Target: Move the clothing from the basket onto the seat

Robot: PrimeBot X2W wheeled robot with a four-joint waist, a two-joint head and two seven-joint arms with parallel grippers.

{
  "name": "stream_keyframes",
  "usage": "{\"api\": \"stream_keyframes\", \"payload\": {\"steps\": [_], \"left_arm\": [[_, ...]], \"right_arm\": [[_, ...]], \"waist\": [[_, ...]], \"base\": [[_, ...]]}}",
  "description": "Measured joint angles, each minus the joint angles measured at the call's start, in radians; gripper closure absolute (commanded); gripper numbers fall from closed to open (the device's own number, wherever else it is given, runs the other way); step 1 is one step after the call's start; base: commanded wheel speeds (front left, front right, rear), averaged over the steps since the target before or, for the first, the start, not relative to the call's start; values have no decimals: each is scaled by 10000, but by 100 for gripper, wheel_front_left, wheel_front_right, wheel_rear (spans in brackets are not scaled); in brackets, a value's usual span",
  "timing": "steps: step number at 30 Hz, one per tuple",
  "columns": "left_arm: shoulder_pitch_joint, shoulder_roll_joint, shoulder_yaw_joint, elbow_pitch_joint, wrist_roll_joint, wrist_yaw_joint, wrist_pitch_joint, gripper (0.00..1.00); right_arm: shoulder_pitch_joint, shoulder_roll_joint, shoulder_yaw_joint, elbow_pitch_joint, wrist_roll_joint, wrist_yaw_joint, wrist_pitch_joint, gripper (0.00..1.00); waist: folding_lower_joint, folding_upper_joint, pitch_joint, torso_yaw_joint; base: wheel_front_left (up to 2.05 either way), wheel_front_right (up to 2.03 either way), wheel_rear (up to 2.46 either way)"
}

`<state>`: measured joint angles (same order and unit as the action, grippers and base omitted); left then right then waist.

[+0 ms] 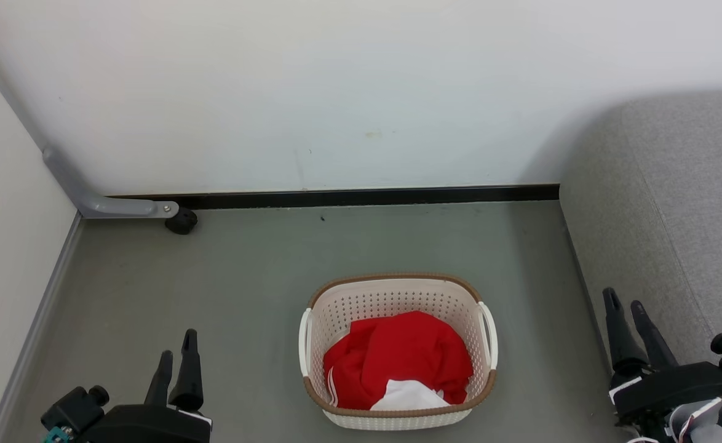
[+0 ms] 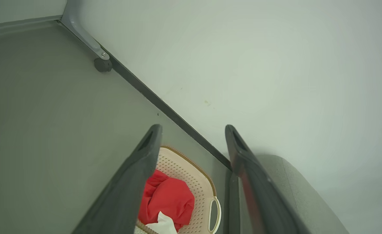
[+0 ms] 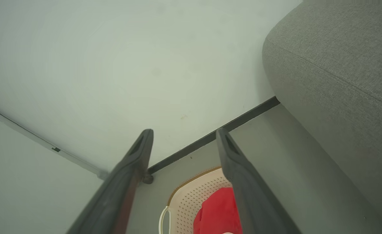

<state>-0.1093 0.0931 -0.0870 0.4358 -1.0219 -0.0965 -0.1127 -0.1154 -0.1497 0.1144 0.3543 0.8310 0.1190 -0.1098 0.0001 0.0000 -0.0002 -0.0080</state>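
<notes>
You see the clothing (image 1: 398,360), bright red with white stripes, crumpled in the basket (image 1: 392,294) at lower centre. The left gripper (image 1: 178,343) and right gripper (image 1: 623,297) have jaws apart, empty.

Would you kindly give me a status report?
Left gripper, right gripper open, empty. Red fabric clothing in cream perforated plastic basket. Grey upholstered seat alongside. Nothing blocking.

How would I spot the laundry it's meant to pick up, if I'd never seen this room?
Start at the big grey seat on the right, against the white wall. On the floor just left of it stands a cream perforated basket with a brown rim. The clothing is the crumpled heap inside, bright red with white stripes and a white patch; nothing else nearby is red.
</notes>
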Motion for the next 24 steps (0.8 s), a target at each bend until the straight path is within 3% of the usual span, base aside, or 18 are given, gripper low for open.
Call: {"api": "stream_keyframes", "payload": {"steps": [24], "left_arm": [[-143,194,-500,395,4029,15,-855,0]], "right_arm": [[-182,-462,1074,621,-3787,2,-869,0]], "waist": [[-2,0,1,-15]], "base": [[0,0,0]]}}
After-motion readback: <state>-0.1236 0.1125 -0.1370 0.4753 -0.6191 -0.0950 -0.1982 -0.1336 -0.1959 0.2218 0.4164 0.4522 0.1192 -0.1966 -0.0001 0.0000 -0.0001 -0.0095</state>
